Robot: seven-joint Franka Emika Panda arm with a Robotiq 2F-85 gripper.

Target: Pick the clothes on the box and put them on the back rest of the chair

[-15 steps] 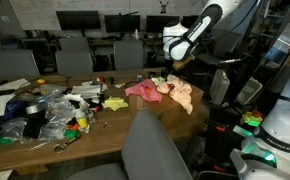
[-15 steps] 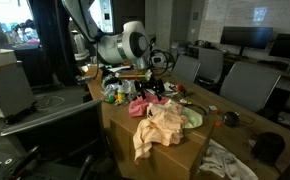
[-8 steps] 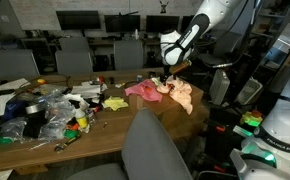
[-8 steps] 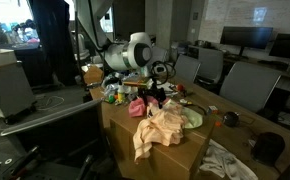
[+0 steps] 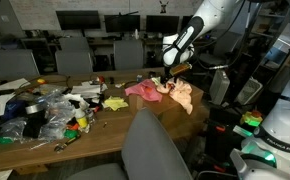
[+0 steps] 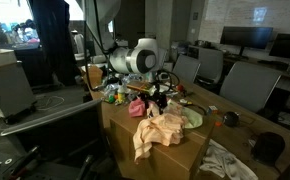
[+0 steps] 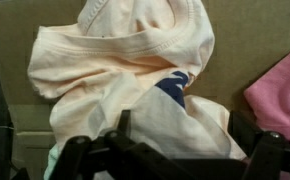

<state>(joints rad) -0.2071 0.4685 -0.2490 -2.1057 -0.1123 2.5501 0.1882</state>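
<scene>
1. Peach cloth fills the wrist view: the peach T-shirt with a dark blue print (image 7: 125,70) lies crumpled directly beneath the pincer (image 7: 165,150), on top of the brown cardboard box (image 6: 175,160). Its ribbed collar sits just ahead of the fingertips.
2. Pincer state: the jaws are spread wide with nothing between them. The pincer hangs just above the cloth in both exterior views (image 5: 166,76); I cannot tell whether it touches the cloth yet.
3. The pink crumpled garment (image 7: 280,90) lies just beside the pincer, at the right edge of the wrist view, touching the shirt.
4. Step in hand (judgement): the descent for a first grasp. To do it well, come straight down onto the thickest bunched fold near the collar. The fingers then close on several layers rather than scraping one flat layer off the cardboard.
5. Judgement: take one garment per grasp. Pinching both at the overlap risks dropping one in transit.
6. Handling (judgement): limp cloth will drape and trail, and part of the shirt hangs over the box edge. Lift high before moving sideways.
7. The grey padded chair back rest (image 5: 153,140) stands well apart from the pincer. I judge it an unlikely target, since the pincer is descending onto the peach shirt.
</scene>
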